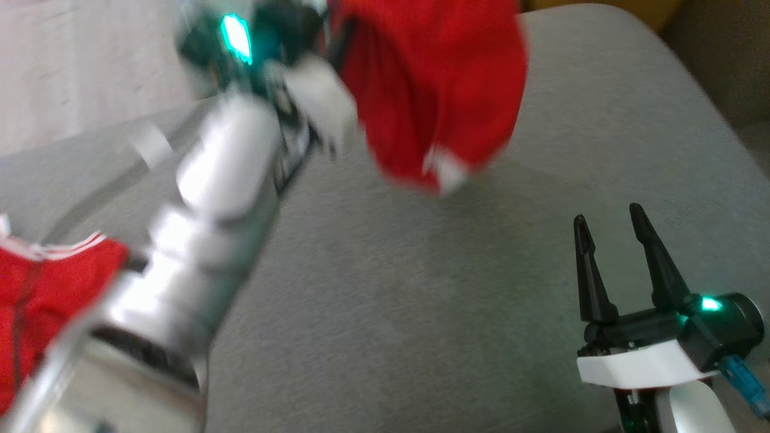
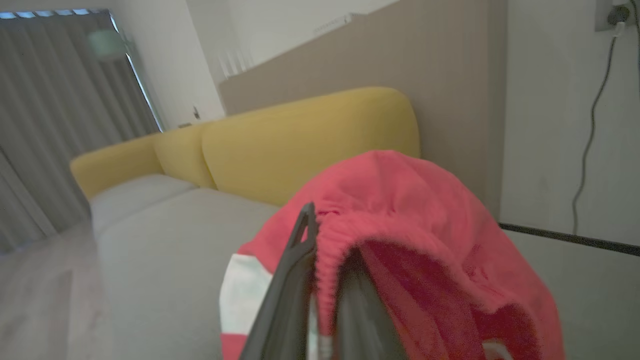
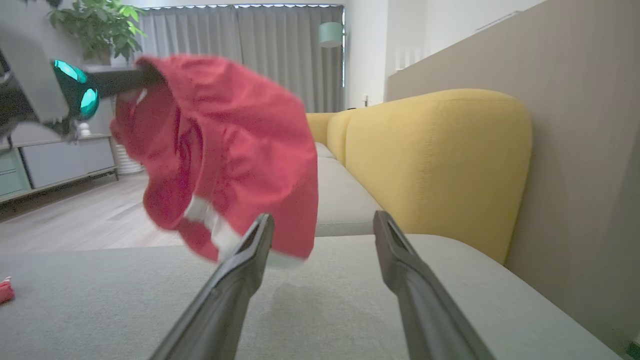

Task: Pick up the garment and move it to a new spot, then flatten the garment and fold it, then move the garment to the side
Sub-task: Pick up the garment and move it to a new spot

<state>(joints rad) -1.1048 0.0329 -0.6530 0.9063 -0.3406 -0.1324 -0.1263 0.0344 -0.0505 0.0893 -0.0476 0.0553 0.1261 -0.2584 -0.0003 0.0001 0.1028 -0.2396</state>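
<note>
Two garments: left claw [image 2: 330, 232] clenches a red garment [image 1: 433, 84] aloft (blurred); second garment [image 1: 42, 288] lies on cushion [image 1: 421, 313]; right claw [image 1: 607, 219] released.

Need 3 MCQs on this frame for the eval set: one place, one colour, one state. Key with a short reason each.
1. Where is the red garment?
A) spread flat on the floor
B) hanging from the left hand over the grey cushion
C) folded on a shelf

2. What colour is the sofa backrest?
A) yellow
B) blue
C) black

3. The right hand is:
A) shut on the garment
B) open and empty
C) shut and empty

Key:
1 B: the left hand pinches its edge and the cloth dangles below it.
2 A: it is plainly yellow in both wrist views.
3 B: its two fingers stand apart with nothing between them.
</note>
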